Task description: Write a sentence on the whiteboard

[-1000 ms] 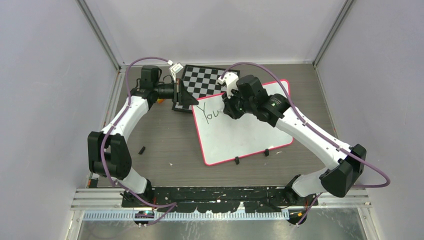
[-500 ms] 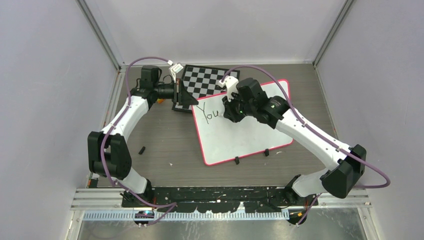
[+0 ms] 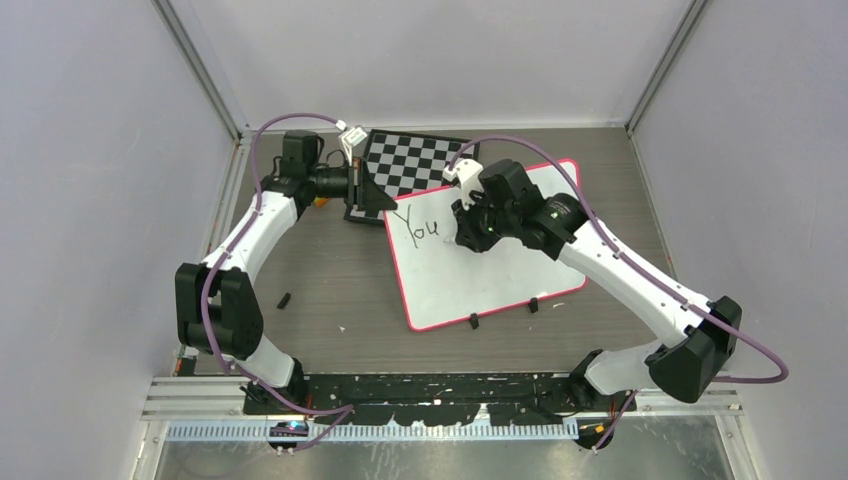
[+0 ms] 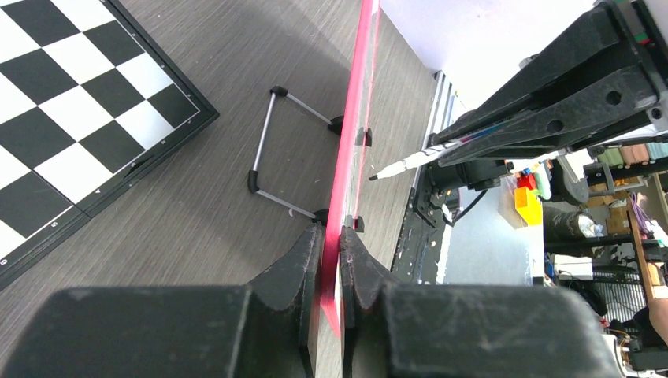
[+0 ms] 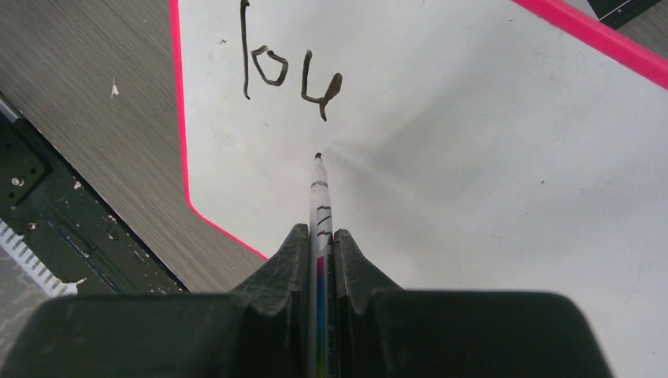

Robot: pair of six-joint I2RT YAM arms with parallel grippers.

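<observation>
Two white-and-black arms rise from bases at the table's near edge. The left arm (image 3: 250, 235) bends at an elbow near the left edge and reaches toward the far left corner. The left gripper (image 4: 331, 236) is turned sideways, fingers pinched closed on the whiteboard (image 4: 353, 118) rim. The right arm (image 3: 620, 275) folds at an elbow by the right edge and stretches inward. The right gripper (image 5: 319, 236) angles downward, clamped on a marker (image 5: 319, 197) that points out between its fingers.

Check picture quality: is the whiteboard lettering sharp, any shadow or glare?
Right wrist: thin black handwritten lettering crisp, slim white marker casting a soft grey shadow on the white pink-framed whiteboard; top external: even light, lettering small but legible; left wrist: far wall washed out.
</observation>
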